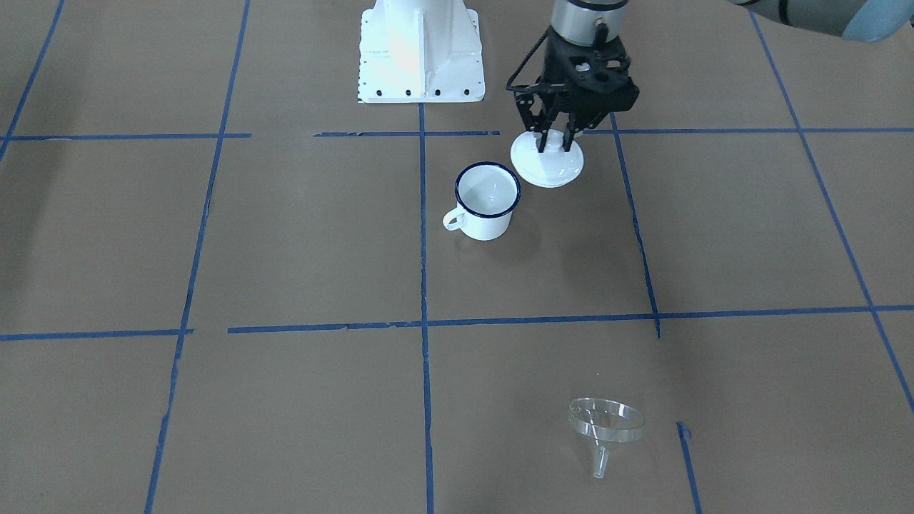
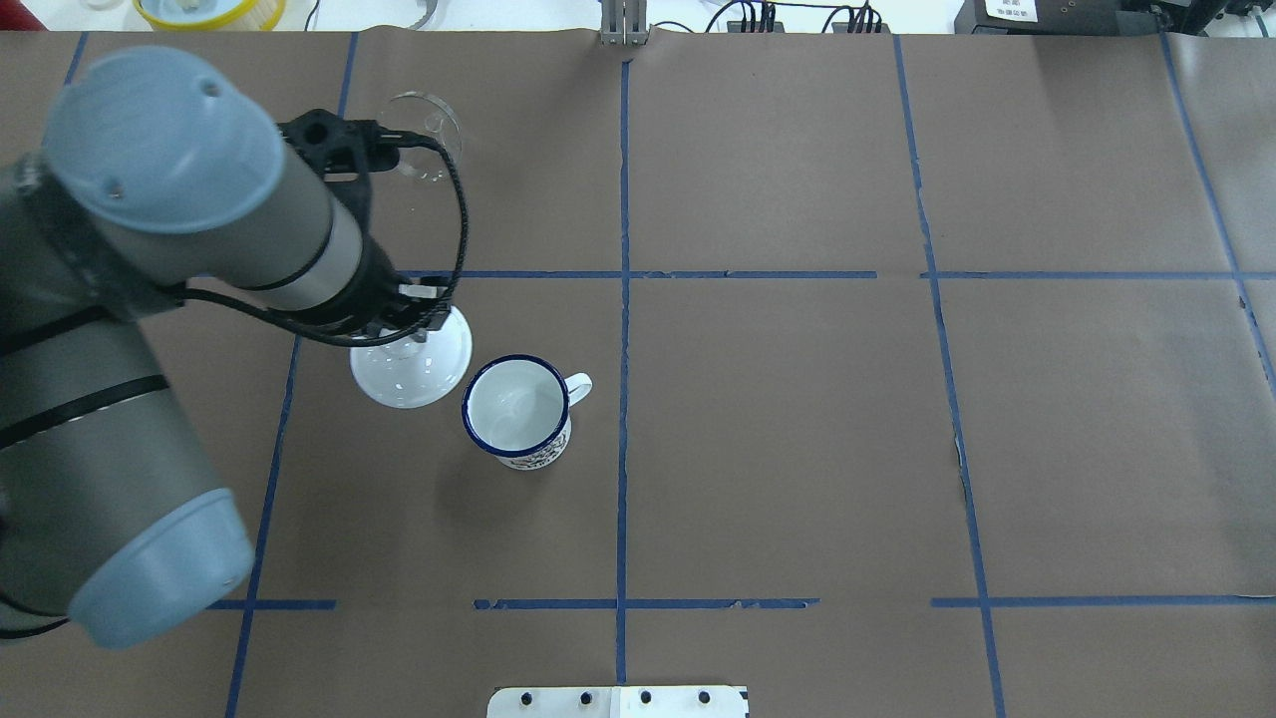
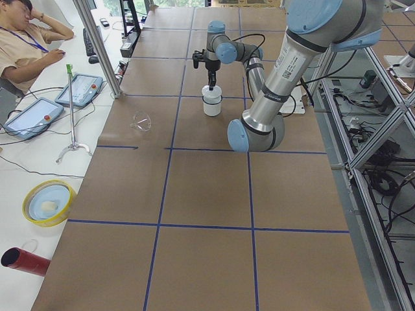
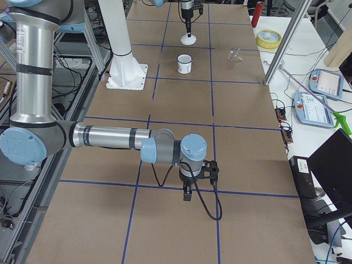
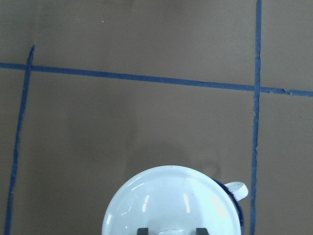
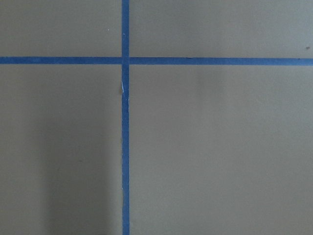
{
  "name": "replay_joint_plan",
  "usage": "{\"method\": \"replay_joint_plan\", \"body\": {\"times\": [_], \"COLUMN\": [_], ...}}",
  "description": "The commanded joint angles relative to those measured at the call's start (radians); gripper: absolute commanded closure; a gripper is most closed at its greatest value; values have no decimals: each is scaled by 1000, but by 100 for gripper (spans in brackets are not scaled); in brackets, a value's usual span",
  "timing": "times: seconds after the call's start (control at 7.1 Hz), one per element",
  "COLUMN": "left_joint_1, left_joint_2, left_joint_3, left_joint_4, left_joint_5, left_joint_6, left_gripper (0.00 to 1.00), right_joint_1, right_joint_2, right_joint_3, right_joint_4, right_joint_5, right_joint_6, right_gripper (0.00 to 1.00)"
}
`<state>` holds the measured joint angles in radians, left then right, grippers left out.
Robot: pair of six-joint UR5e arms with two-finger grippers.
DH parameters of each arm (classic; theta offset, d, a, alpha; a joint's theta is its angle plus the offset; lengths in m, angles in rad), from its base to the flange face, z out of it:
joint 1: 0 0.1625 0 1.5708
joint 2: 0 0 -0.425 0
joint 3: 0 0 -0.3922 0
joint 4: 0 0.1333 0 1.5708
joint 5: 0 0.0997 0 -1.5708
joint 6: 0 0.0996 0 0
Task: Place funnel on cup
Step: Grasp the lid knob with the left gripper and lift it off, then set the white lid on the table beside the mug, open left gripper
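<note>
The cup [image 1: 487, 200] is a white enamel mug with a dark blue rim, standing upright and empty near the table's middle [image 2: 516, 409]. The clear funnel [image 1: 605, 425] lies on its side at the far edge of the table, partly behind my left arm in the overhead view [image 2: 427, 130]. My left gripper [image 1: 553, 141] is shut on the knob of a round white lid [image 1: 547, 165], held just beside the cup. In the left wrist view the lid [image 5: 171, 205] covers most of the cup. My right gripper [image 4: 187, 193] is far from both, over bare table; it is open.
The white robot base [image 1: 421, 50] stands behind the cup. A yellow bowl [image 3: 48, 202] and a red cylinder [image 3: 26, 261] lie beyond the table's far edge, where an operator [image 3: 26, 32] sits. Blue tape lines cross the brown table [image 2: 797, 449].
</note>
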<state>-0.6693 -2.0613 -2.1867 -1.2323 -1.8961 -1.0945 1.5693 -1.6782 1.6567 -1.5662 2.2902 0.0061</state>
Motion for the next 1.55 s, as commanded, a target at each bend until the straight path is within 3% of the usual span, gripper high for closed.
{"method": "replay_joint_plan", "body": {"times": [0.0,0.28,0.56,1.13,1.27,1.41], "left_joint_1": [-10,3,20,36,36,37], "left_joint_2": [231,228,227,225,221,221], "left_joint_3": [-4,205,335,354,355,355], "left_joint_4": [-228,-448,-553,-555,-555,-553], "left_joint_5": [-3,-4,-4,-4,-4,-4], "left_joint_6": [62,16,16,21,22,21], "left_gripper": [100,100,100,100,85,53], "right_joint_1": [0,0,0,0,0,0], "right_joint_2": [0,0,0,0,0,0], "right_joint_3": [-2,0,0,0,0,0], "right_joint_4": [0,0,0,0,0,0], "right_joint_5": [0,0,0,0,0,0], "right_joint_6": [0,0,0,0,0,0], "right_gripper": [0,0,0,0,0,0]}}
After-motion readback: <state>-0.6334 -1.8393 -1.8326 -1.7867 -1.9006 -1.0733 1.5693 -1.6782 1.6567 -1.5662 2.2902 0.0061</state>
